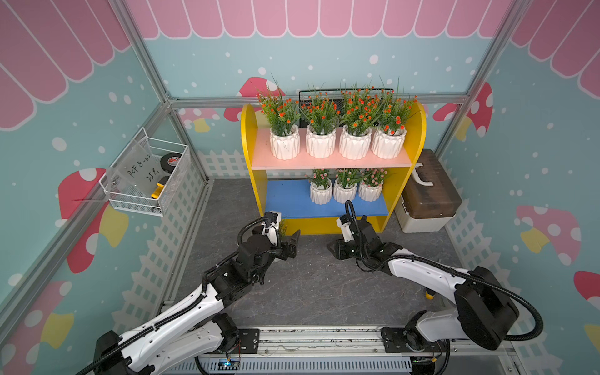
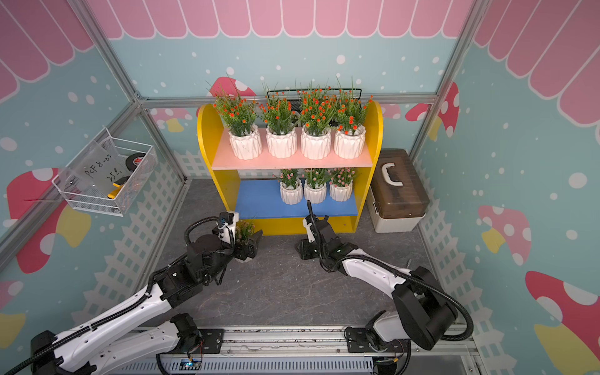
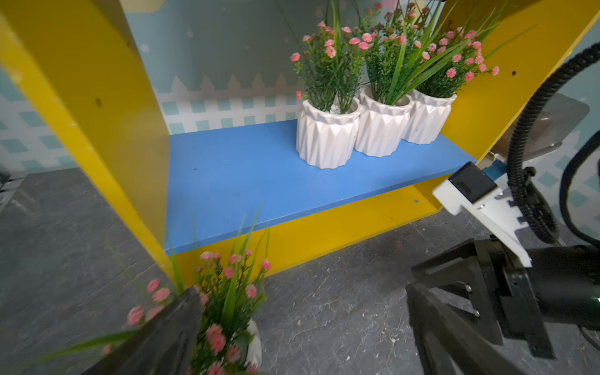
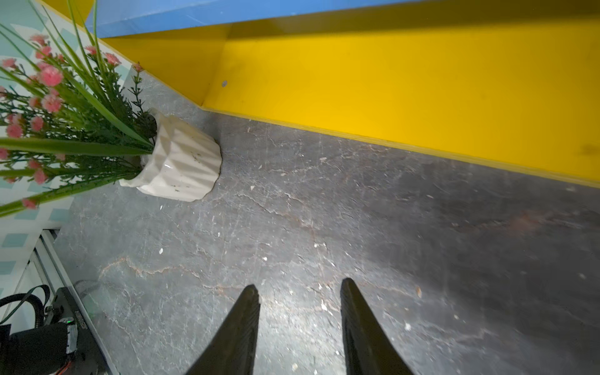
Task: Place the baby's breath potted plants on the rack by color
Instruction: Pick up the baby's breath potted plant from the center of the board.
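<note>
1 pot unshelved: pink-flowered plant [image 4: 181,159] stands on the surface [image 4: 324,227], just beside the rack's [image 1: 248,136] side panel [image 3: 97,97].
Left hand [image 2: 247,237]: fingers wide apart, plant lower down, not clamped.
Right hand [image 4: 300,287]: fingers apart, empty, low over the surface.
Risk: pot or sprigs may catch the panel edge or shelf lip and tip.
Room: blue shelf [image 3: 246,175] is bare beside the 3 pink pots [image 3: 380,126].

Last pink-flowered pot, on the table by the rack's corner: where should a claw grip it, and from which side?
Grip the white ribbed pot across its wall, below the rim, coming level from the robot's side, away from the rack. It stands upright; its sprigs fan over the rim and would likely yield.
</note>
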`<action>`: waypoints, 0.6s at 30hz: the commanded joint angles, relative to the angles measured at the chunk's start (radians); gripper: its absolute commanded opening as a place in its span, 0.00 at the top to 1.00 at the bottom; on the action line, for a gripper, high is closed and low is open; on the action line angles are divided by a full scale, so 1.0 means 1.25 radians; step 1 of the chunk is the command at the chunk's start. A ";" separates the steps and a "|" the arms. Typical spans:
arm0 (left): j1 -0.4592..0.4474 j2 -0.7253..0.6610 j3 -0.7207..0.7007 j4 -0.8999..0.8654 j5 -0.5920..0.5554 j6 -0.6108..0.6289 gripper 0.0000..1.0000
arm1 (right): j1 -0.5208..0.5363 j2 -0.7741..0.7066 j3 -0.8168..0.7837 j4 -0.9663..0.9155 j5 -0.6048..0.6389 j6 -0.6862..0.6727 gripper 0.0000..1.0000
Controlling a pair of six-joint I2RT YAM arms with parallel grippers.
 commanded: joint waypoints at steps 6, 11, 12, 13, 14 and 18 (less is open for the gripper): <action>-0.006 -0.159 -0.017 -0.190 -0.100 -0.071 0.03 | 0.080 0.160 0.124 0.109 0.061 0.059 0.62; -0.005 -0.188 -0.012 -0.234 -0.121 -0.088 0.03 | 0.111 0.251 0.211 0.112 0.055 0.064 0.63; -0.006 -0.192 -0.012 -0.237 -0.127 -0.096 0.03 | 0.117 0.268 0.225 0.112 0.053 0.064 0.64; -0.006 -0.197 -0.013 -0.237 -0.129 -0.102 0.03 | 0.122 0.284 0.240 0.112 0.051 0.064 0.65; -0.006 -0.199 -0.015 -0.237 -0.129 -0.103 0.03 | 0.127 0.296 0.252 0.112 0.050 0.064 0.65; -0.006 -0.212 -0.021 -0.237 -0.145 -0.108 0.03 | 0.146 0.347 0.307 0.109 0.041 0.061 0.67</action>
